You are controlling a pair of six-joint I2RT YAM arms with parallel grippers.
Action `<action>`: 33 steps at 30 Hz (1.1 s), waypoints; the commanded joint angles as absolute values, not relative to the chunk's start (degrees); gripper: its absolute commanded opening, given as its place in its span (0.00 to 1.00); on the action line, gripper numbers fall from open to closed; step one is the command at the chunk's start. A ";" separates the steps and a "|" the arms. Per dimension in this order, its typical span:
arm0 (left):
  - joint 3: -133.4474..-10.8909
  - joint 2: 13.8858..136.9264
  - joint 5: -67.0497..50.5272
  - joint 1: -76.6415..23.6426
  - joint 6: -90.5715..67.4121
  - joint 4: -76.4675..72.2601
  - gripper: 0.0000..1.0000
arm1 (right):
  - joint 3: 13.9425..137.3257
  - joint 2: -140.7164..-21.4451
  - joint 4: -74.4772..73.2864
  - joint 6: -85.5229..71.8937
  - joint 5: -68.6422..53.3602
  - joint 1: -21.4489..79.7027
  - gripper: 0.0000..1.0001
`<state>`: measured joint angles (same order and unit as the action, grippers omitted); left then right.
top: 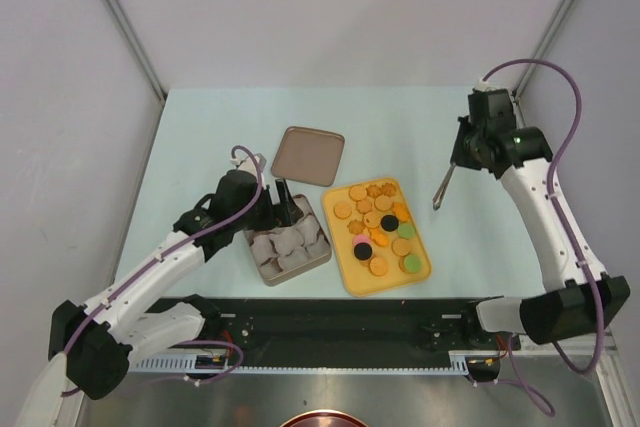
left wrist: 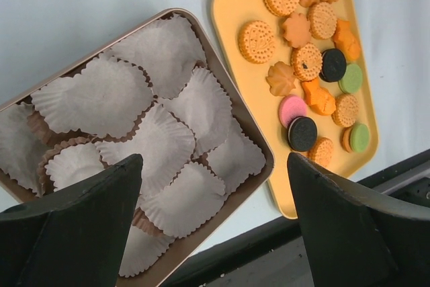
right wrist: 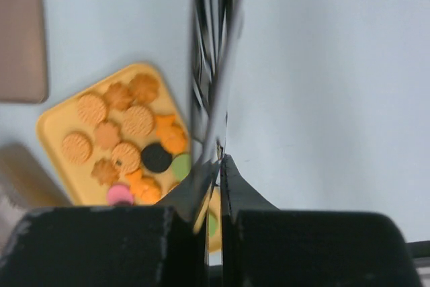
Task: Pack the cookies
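The cookies lie on a yellow tray: mostly orange-tan rounds and flower shapes, with two black, two green and one pink. They also show in the left wrist view and the right wrist view. My left gripper is open and empty, hovering over the brown tin lined with white paper cups; its jaws stand wide apart. My right gripper is shut on metal tongs, held to the right of the tray and pointing down at the table. The tongs run down from the closed jaws.
The brown tin lid lies flat behind the tin and tray; it also shows in the right wrist view. The yellow tray sits right beside the tin's edge. The black front rail runs along the near table edge.
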<state>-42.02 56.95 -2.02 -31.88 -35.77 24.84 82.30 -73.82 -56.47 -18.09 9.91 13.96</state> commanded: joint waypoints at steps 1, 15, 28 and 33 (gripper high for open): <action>-44.65 55.98 -5.79 -32.17 -34.37 21.89 0.93 | 85.69 -84.43 -59.77 -15.64 11.86 8.53 0.00; -42.63 51.07 -2.38 -32.08 -33.75 24.08 0.94 | 92.27 -109.57 -47.37 -16.96 9.50 2.99 0.00; -42.45 53.70 -0.53 -32.08 -34.10 24.96 0.94 | 97.91 -127.34 -45.09 -17.31 7.56 2.46 0.10; -42.19 53.88 -0.53 -32.17 -34.45 25.05 0.94 | 95.90 -126.74 -43.51 -18.63 7.03 2.64 0.37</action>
